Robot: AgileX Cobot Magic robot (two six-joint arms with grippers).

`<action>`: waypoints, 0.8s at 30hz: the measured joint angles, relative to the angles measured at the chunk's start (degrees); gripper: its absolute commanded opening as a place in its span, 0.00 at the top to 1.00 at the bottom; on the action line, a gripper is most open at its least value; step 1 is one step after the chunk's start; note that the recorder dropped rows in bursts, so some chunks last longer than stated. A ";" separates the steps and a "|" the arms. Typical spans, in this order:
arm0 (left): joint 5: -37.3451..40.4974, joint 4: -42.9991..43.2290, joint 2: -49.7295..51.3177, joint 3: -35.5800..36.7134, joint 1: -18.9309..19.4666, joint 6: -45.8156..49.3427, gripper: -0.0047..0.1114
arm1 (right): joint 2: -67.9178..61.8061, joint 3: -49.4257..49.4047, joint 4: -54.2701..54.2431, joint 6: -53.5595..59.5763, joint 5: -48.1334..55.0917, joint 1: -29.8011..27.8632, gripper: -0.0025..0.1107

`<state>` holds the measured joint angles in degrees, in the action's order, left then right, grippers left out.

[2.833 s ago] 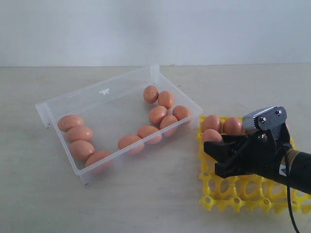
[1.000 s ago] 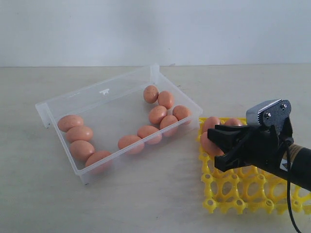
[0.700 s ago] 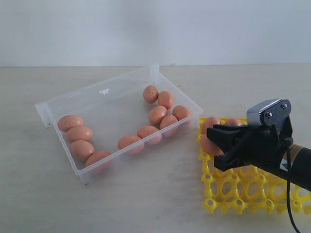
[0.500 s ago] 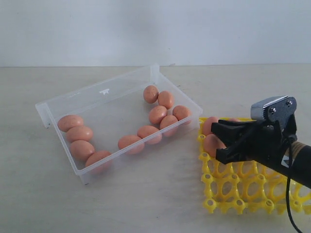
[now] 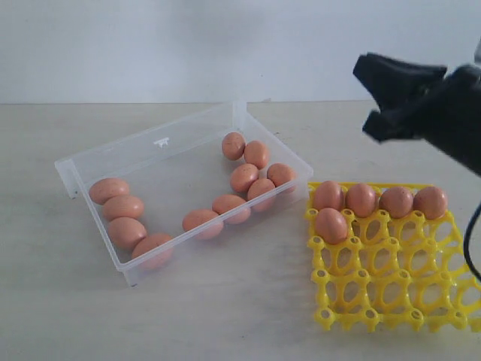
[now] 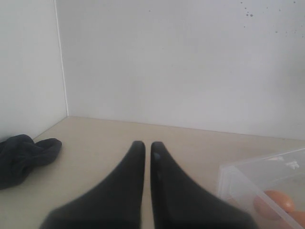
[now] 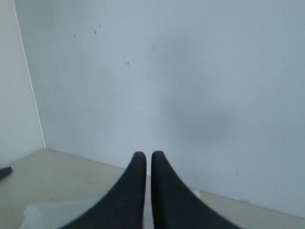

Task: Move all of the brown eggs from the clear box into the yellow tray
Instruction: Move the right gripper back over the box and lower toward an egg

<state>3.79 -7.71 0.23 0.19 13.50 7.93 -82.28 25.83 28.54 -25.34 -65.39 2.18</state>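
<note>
A yellow tray [image 5: 391, 304] sits on a pale table [image 5: 248, 316]. 5 brown eggs [image 5: 331, 225] stand in its cups: 4 fill the far row and 1 sits in front of them at the left end. The other cups are open.

The clear box [image 5: 158, 139] lies left of the tray, with 1 corner just beside it. Its long axis runs leftward and slightly nearer. It holds 11 eggs lying on their sides along its walls, and its middle floor is bare.

The right gripper [image 7: 144, 155] hangs high above the tray, closed and empty. The left gripper [image 6: 144, 143] is also closed and empty.
</note>
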 measured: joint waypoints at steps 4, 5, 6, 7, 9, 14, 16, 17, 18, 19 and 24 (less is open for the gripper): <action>0.00 0.00 0.00 0.00 0.00 0.00 0.92 | 1.05 13.41 7.86 -12.57 17.09 0.14 0.98; 0.00 0.00 0.00 0.00 0.00 0.00 0.92 | 0.67 18.21 13.34 -18.05 23.46 0.72 0.98; 0.00 0.00 0.00 0.00 0.00 0.00 0.92 | 0.14 22.97 20.67 -24.62 29.36 1.61 0.98; 0.00 0.00 0.00 0.00 0.00 0.00 0.92 | -0.43 27.40 27.68 -32.02 33.09 2.85 0.98; 0.00 0.00 0.00 0.00 0.00 0.00 0.92 | -2.37 34.81 47.30 -46.59 36.79 5.93 0.98; 0.00 0.00 0.00 0.00 0.00 0.00 0.92 | -8.24 43.20 67.44 -59.29 23.99 15.16 0.98; 0.00 0.00 0.00 0.00 0.00 0.00 0.92 | -10.31 43.23 69.27 -60.81 21.85 18.19 0.98; 0.00 0.00 0.00 0.00 0.00 0.00 0.92 | -12.14 43.23 70.11 -62.14 21.62 20.16 0.98; 0.00 0.00 0.00 0.00 0.00 0.00 0.92 | -13.53 43.12 70.36 -64.27 22.00 21.29 0.98; 0.00 0.00 0.00 0.00 0.00 0.00 0.92 | -15.42 43.12 70.73 -66.58 22.65 22.58 0.98; 0.00 0.00 0.00 0.00 0.00 0.00 0.92 | -24.07 42.92 71.36 -74.92 26.71 27.45 0.98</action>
<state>3.79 -7.71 0.23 0.19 13.50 7.93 -106.35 68.74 99.89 -100.26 -38.67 29.64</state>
